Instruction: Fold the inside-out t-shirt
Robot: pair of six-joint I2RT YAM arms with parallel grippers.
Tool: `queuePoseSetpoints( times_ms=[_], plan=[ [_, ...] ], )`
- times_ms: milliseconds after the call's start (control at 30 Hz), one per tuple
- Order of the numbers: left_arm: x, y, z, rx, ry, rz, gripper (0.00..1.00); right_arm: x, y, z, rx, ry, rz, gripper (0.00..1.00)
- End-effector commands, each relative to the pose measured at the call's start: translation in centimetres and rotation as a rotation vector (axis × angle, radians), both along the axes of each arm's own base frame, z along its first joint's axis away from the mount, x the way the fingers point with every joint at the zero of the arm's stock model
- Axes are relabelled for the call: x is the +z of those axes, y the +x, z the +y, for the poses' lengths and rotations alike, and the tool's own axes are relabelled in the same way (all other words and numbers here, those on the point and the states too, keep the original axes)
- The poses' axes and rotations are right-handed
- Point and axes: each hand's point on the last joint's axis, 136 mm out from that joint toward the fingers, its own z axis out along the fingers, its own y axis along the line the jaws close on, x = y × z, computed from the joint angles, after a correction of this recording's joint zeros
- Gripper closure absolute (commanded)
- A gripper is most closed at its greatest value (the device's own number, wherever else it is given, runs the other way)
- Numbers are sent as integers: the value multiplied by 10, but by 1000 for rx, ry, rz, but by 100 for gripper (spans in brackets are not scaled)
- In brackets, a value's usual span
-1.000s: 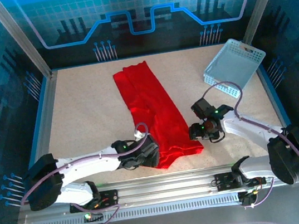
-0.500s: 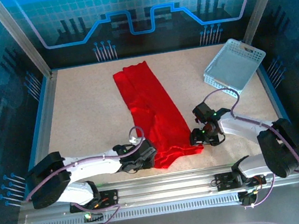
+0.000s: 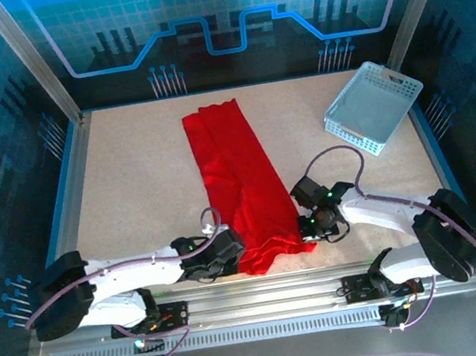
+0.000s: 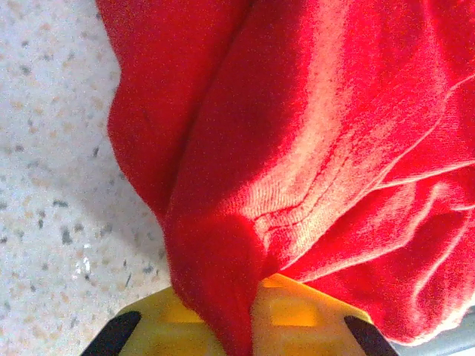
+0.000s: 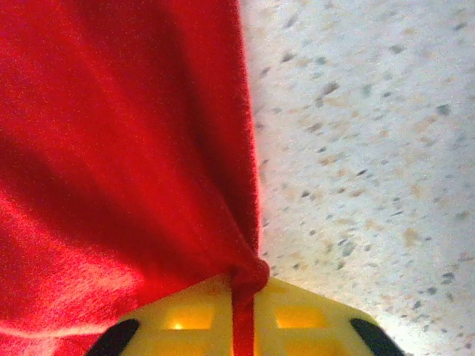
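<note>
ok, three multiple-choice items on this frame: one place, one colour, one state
1. Where on the table is the basket?
A. far right corner
B. near left corner
C. on the shirt
2. What colour is the t-shirt?
A. white
B. light blue
C. red
3. What are the left claw and right claw doing?
A. both open above the cloth
B. each shut on a pinch of the t-shirt
C. both gripping the basket
Answers: 1 A, it sits by the far right edge, apart from the t-shirt. 2 C, bright red in every view. 3 B, cloth bunches into each claw in the wrist views.
</note>
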Motion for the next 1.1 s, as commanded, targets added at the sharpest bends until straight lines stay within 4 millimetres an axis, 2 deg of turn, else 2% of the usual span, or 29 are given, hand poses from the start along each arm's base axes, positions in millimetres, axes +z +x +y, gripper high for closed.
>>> queuePoseSetpoints(
  times_ms=[0,133,333,433,500,533,633,700,867,967,1067],
  plan=[
    [6,-16,10,12,5,36,91,12,-15,4,-1,5,12,93],
    [24,-23,23,41,-13,21,96,41,-22,0,10,-30,-53,100],
    [57,-30,43,77,-97,-15,100,82,-30,-12,15,-13,-163,100],
    [79,-26,43,82,-154,-56,100,106,-26,-11,4,43,-224,100],
    [100,-17,37,83,-199,-102,100,131,-18,-2,12,92,-274,100],
    [109,-12,33,83,-221,-123,99,150,-10,5,17,124,-314,100],
    [141,12,21,97,-284,-194,99,189,14,20,47,144,-403,100],
    [166,38,19,129,-315,-261,97,208,37,25,45,123,-453,100],
    [214,103,34,262,-332,-379,93,243,98,45,46,169,-532,100],
    [227,139,43,328,-321,-411,92,256,133,51,52,165,-567,100],
    [229,174,47,374,-350,-404,93,265,167,57,58,175,-607,100]
  ],
)
